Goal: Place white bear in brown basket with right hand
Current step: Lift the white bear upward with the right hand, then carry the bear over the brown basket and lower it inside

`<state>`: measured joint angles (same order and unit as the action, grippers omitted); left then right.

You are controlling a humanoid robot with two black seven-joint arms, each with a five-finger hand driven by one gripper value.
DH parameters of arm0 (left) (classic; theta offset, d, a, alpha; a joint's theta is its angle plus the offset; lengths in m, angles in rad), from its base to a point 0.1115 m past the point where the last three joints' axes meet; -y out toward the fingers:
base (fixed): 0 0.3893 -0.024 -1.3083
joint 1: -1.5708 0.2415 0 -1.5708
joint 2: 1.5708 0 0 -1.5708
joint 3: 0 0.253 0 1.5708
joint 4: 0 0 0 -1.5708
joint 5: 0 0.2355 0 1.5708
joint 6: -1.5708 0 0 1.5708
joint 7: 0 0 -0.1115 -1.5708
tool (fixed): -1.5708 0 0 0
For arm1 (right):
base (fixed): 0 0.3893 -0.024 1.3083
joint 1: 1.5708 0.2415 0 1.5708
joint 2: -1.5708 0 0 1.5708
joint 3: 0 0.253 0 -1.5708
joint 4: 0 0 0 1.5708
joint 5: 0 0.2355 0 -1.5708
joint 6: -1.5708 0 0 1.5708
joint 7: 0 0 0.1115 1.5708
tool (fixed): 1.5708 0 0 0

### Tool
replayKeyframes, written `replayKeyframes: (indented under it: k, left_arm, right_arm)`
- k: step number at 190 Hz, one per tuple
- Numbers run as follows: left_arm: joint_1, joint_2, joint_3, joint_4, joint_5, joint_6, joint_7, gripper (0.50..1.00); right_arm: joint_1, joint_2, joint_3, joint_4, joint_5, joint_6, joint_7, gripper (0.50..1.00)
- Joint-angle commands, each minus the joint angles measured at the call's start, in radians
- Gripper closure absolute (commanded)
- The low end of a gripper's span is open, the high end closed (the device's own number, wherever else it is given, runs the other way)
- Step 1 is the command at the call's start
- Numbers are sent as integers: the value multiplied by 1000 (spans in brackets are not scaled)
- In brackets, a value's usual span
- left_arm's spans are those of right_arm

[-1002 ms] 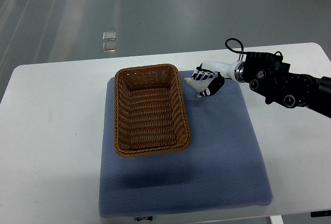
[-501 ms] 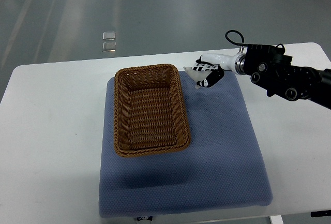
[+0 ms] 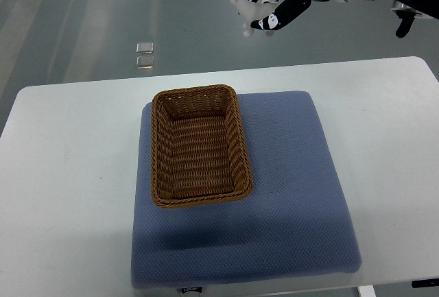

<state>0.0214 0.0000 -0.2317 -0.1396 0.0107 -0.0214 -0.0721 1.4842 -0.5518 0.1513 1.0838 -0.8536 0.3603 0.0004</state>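
The right arm comes in from the upper right corner, its black forearm and white wrist reaching leftward, raised well beyond the worktop's far edge. The right hand (image 3: 274, 2) has its black-and-white fingers (image 3: 285, 14) curled around something white, thumb side toward the front. Only this arm shows.

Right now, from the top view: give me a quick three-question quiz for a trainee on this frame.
1. True or false: the small white toy bear already lies inside the brown woven wicker basket.
2. Which robot hand holds the bear? A) left B) right C) neither
3. Fill in: the basket stands on a ____ padded mat on the white table.

Key: 1 false, the basket is empty and the bear is held high beyond the table's far edge. 2 B. 3 blue.
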Motion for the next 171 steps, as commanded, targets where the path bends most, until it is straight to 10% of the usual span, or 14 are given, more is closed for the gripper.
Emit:
replayKeyframes:
  k: [1, 109, 171]
  left_arm:
    - [0, 0, 0, 0, 0, 0, 0, 500]
    - [-6, 0, -1, -2, 0, -3, 0, 500]
    - [-6, 0, 2, 0, 0, -2, 0, 500]
  right_arm:
    - [13, 15, -9, 7, -1, -9, 1, 993]
    - [-107, 501, -110, -223, -25, -136, 12, 971]
    - [-206, 552, -139, -309, -76, -179, 13, 969]
